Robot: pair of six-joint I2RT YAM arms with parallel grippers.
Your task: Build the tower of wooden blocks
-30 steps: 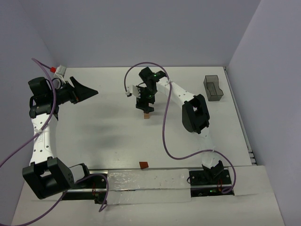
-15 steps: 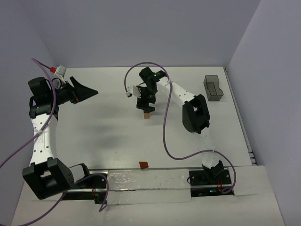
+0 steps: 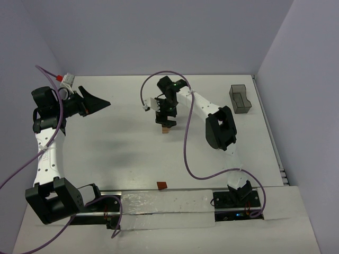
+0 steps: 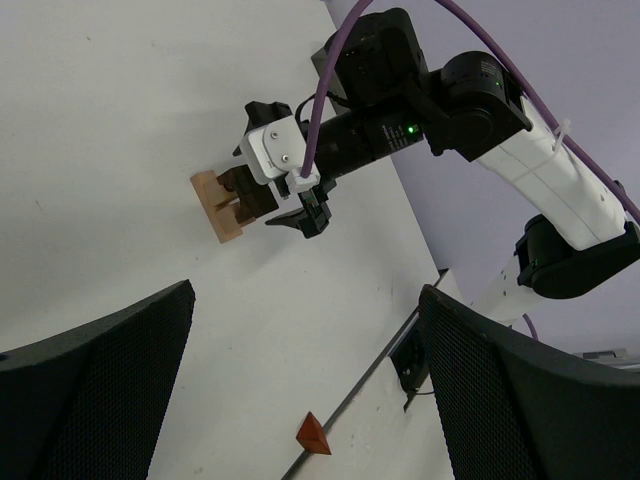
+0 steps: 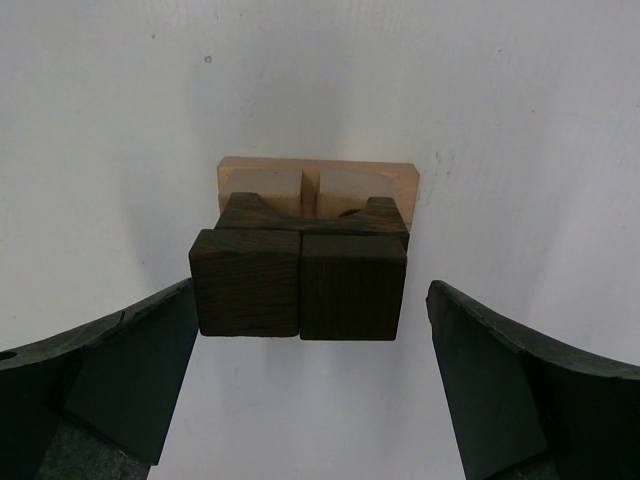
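Wood block tower point(image 5: 300, 262) stood mid-surface point(image 3: 106, 153): tan base, dark brown blocks atop. Right tool point(image 3: 165, 120) hung directly over it, fingers spread wide either side, gaps visible. Left tool point(image 4: 307, 295) at 10 o'clock from tower, well apart, also wide, empty. Reddish-brown piece point(image 3: 161, 185) lay at 6 o'clock of tower; grey bin point(image 3: 241, 99) at 2 o'clock.

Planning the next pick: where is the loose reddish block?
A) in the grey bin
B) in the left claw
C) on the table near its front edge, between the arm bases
C: the top view shows the reddish block lying alone on the table by its near edge.
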